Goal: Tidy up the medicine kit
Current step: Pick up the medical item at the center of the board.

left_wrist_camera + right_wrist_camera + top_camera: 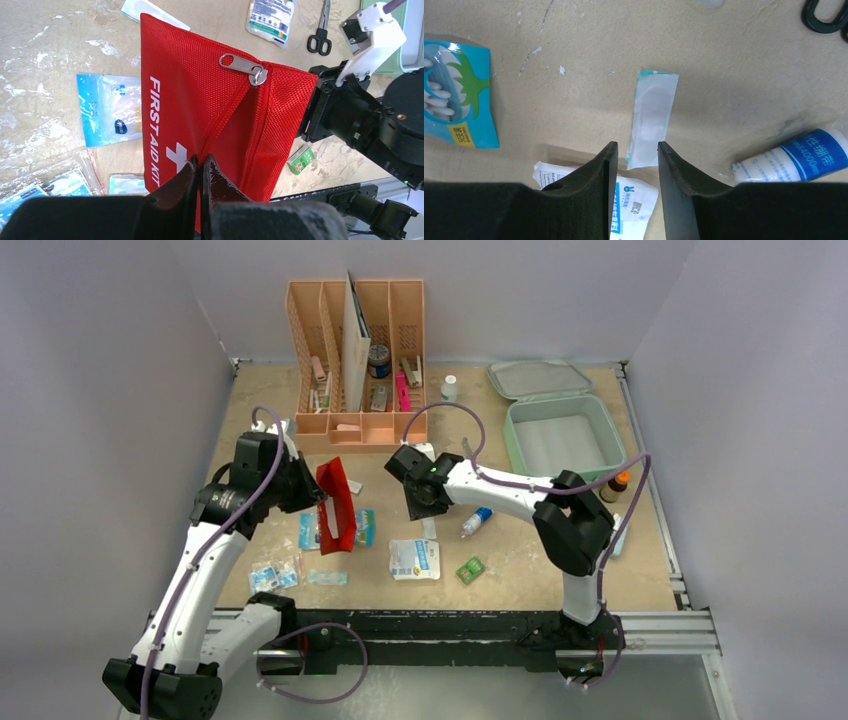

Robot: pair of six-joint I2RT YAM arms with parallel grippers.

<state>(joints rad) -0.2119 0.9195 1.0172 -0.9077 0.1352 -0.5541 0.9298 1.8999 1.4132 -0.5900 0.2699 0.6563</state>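
**Supplies spread over a worn bench**

A red pouch (200, 95) lettered FIRST AID KIT is pictured with its zip pull at the upper edge. Blue packets (107, 115) are scattered near it on the bench (520, 580). A white sachet (414, 559), a small green box (470, 570) and a blue-labelled tube (477, 521) are laid toward the front. A peach-orange slotted organizer (408, 310) is stood at the back.

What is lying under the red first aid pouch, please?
Blue packets show on either side of the pouch, held by the left gripper; whatever lies directly beneath is covered.
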